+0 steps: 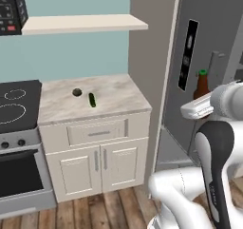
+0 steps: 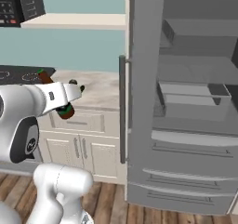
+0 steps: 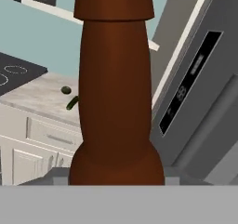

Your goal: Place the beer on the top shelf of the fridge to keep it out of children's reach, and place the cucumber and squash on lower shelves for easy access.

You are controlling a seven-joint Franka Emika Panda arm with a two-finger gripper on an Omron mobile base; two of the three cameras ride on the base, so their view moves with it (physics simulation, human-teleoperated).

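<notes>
Clamped in the gripper (image 2: 69, 100), jaws partly closed around its body, the beer (image 3: 116, 93) hung in mid-air beside the open fridge (image 2: 186, 102). Farther off, the cucumber (image 1: 92, 100) and squash (image 1: 77, 92) lay on the counter (image 1: 114, 92).

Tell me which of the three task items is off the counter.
The beer, held in the gripper; the cucumber and squash lie on the counter.

Home kitchen: tall grey fridge (image 2: 186, 102), black glass stovetop (image 1: 16, 104), marble-topped white cabinets (image 1: 95, 142), wooden plank floor (image 1: 109, 209)
</notes>
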